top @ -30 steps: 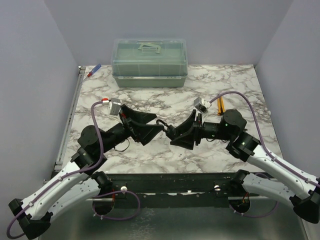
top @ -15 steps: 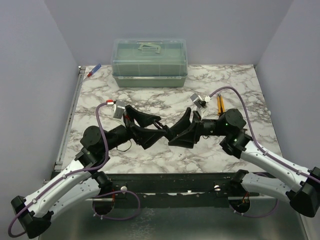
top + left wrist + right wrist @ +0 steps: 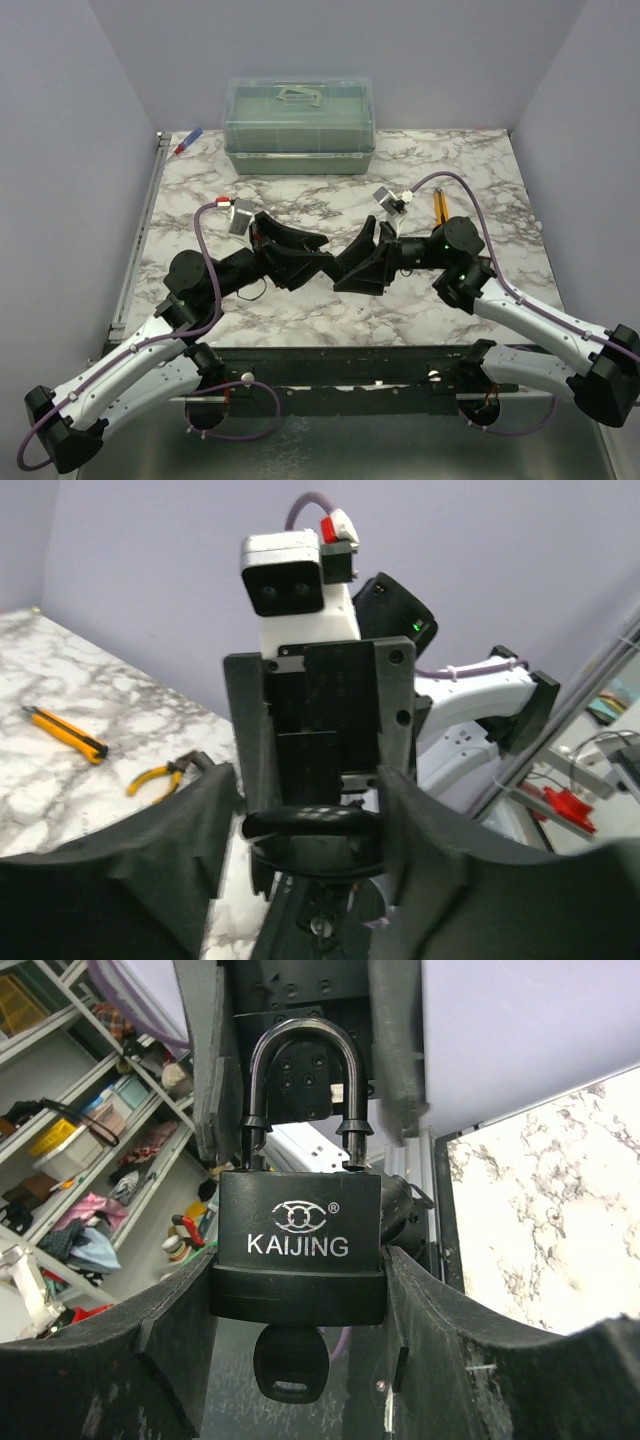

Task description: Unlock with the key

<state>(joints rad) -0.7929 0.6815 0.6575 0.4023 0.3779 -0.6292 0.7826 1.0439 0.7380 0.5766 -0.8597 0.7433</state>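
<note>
Two claws meet nose to nose above the middle of the desk (image 3: 200, 180), a little toward its near edge, and both are off the marble. My right claw (image 3: 300, 1265) is clamped on the body of the black padlock (image 3: 297, 1245), one finger on each flank. It holds the lock in the air with the shackle (image 3: 300, 1035) pointing at the other arm. The key (image 3: 290, 1363) sits in the keyhole at the end opposite the shackle. Its rounded black head hangs out between my right fingers, and nothing touches it. My left claw (image 3: 308, 780) is partway apart, with a finger on either side of the shackle. One finger looks to be against the steel and the other just beside it; I cannot tell whether it has a real grip.

For room, I see bare marble between the claws and the lidded green box (image 3: 299, 125) at the far edge. There is more toward the left edge, where a metal rail (image 3: 138, 230) runs. A red-and-blue pen (image 3: 187, 142) lies at the far left corner. A yellow-and-black utility knife (image 3: 65, 732) and yellow-handled pliers (image 3: 165, 775) lie toward the right edge, close behind my right wrist. Plain lilac walls (image 3: 60, 150) close the desk on the left, far and right sides. The right wrist camera looks out past the near edge at cluttered shelves (image 3: 70, 1140).
</note>
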